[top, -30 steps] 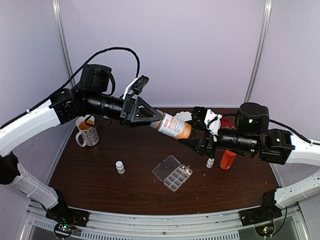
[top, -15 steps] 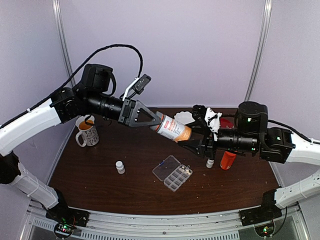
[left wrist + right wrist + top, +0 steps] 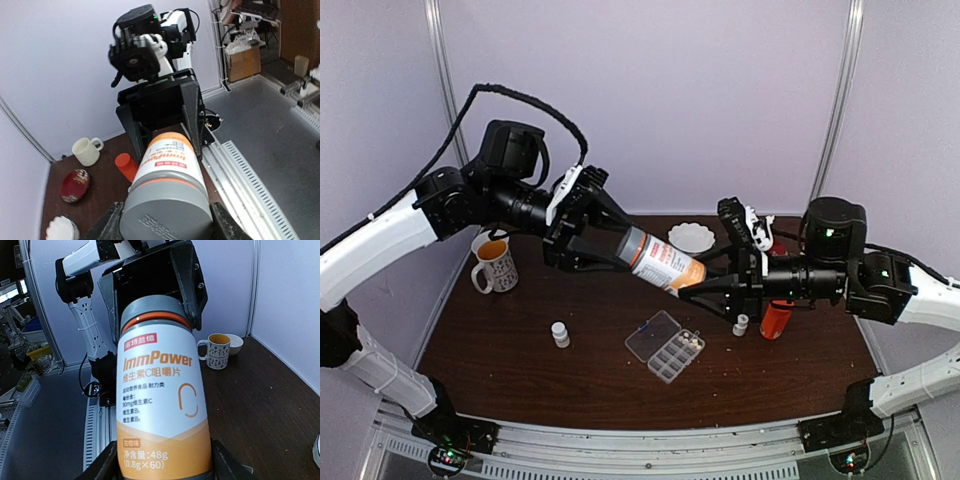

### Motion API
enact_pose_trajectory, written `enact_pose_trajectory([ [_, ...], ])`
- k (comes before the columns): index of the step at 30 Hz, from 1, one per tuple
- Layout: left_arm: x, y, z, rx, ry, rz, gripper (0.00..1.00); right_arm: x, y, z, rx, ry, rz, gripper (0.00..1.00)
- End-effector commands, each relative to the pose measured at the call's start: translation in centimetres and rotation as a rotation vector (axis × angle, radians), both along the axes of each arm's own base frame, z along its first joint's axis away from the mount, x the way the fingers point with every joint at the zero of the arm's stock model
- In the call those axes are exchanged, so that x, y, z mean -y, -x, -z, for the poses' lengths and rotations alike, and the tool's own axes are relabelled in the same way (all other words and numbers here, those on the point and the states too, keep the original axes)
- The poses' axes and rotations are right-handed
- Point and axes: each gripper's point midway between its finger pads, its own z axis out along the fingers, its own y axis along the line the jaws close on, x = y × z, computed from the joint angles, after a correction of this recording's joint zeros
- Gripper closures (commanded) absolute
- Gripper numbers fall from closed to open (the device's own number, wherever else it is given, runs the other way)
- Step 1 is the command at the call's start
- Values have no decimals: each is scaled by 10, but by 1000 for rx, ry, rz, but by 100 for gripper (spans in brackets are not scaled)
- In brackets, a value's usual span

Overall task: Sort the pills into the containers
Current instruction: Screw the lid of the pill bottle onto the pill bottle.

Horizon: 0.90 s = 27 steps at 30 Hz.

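Observation:
A big white-and-orange ImmPower bottle with a grey cap hangs slanted above the table, held between both arms. My left gripper is shut on the cap end, its fingers pressed on both sides. My right gripper is shut on the orange base, with the label facing the right wrist camera. Below on the table lies the clear organizer box, the containers, with its lid open. The pills are visible in the box.
On the brown table are two small white bottles, an orange cylindrical bottle, a patterned mug, a white scalloped bowl, and a red bowl seen from the left wrist. Walls enclose the back and sides.
My left wrist has rolled around the cap end, and the bottle has shifted slightly toward the front and tilted more. Both grippers keep their hold.

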Motion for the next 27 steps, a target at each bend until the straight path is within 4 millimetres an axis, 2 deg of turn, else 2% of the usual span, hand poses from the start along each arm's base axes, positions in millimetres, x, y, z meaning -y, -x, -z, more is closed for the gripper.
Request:
enact_pose_trajectory([
  [1, 3, -12, -5, 427, 50, 41, 90, 2, 17, -40, -34, -152, -80, 100],
  [3, 4, -15, -2, 583, 44, 51, 99, 2, 17, -39, -53, -153, -80, 100],
  [6, 8, -17, -1, 782, 54, 69, 98, 3, 16, -34, -80, -152, -76, 100],
  [12, 8, -6, 10, 1108, 73, 196, 100, 3, 15, -25, -124, -142, -77, 100],
  [16, 14, -20, 26, 1349, -2, 174, 88, 5, 11, -21, -132, -136, -53, 100],
  [19, 16, -27, 21, 1430, 15, 113, 79, 6, 9, -16, -132, -126, -40, 100],
  [21, 15, -27, 19, 1414, 19, 93, 65, 8, 6, -12, -128, -113, -21, 100],
  [22, 13, -28, 20, 1404, 14, 82, 51, 10, 4, -10, -124, -103, -11, 100],
  [24, 10, -29, 18, 1372, 3, 52, 13, 14, 1, -5, -119, -85, 18, 100],
  [25, 8, -30, 19, 1354, -5, 36, 4, 16, 0, -3, -115, -77, 30, 100],
  [27, 2, -29, 13, 1327, 14, -20, 3, 21, -1, 1, -109, -63, 43, 100],
])
